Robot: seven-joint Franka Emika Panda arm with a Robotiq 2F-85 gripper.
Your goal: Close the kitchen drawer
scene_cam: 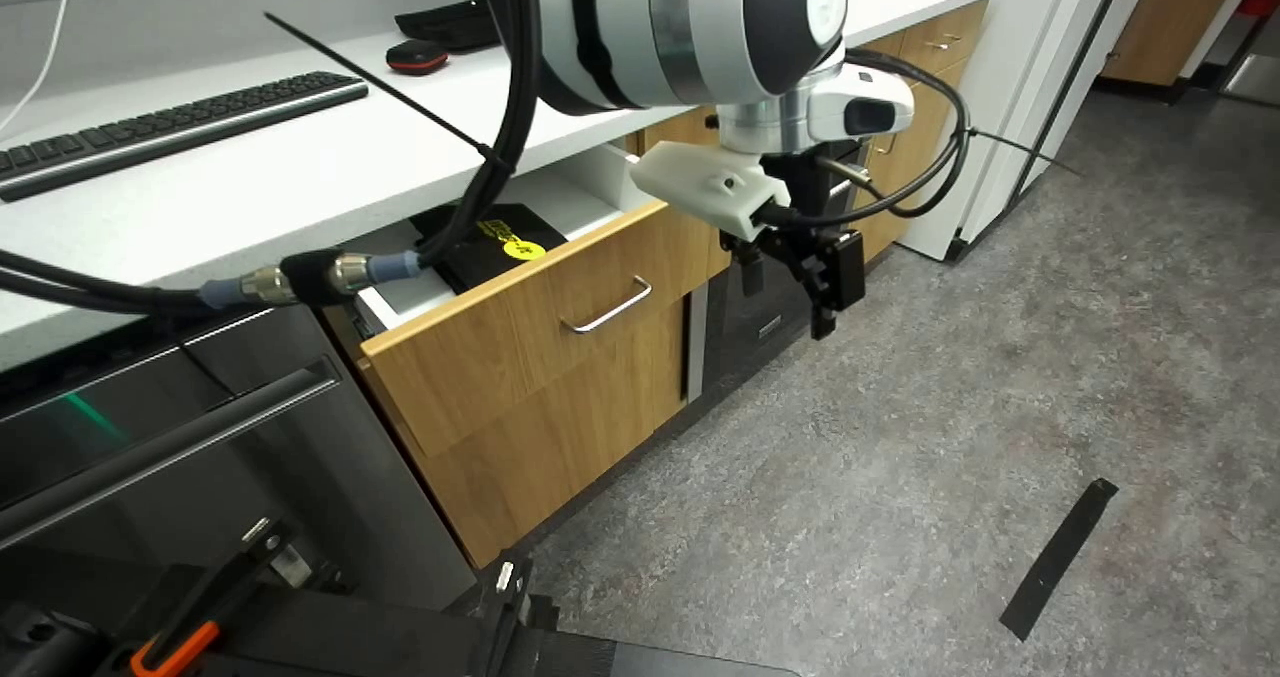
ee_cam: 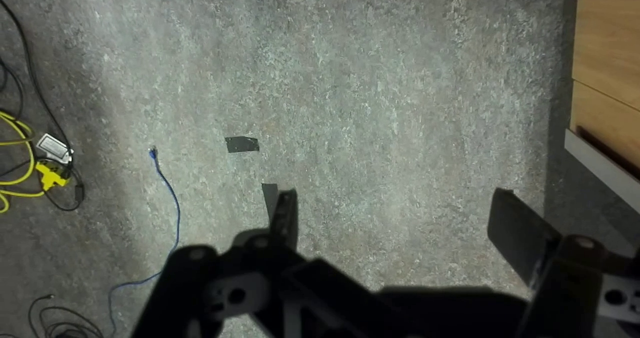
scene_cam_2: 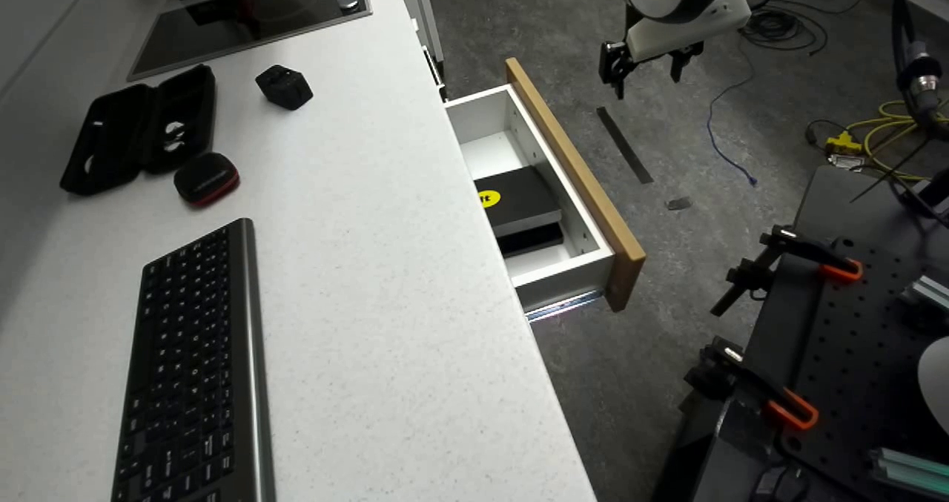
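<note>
Loads of room from gripper (ee_cam: 394, 198) down to floor (ee_cam: 390, 113), plus a passable lane between the open drawer (scene_cam_2: 571, 164) and the dark table (scene_cam_2: 845, 205). Snags: clamps (scene_cam_2: 807, 247) poking past the table's edge and the bar handle (scene_cam: 612, 312) sticking out of the drawer's front.

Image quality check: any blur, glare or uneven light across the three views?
Wrist view: jaws stand apart, soft and dark; floor sharper, brighter mid-frame than at the left edge. In an exterior view: green streak, likely a reflection, on the dark appliance front. In an exterior view: bright glint on the metal runner of the drawer.
</note>
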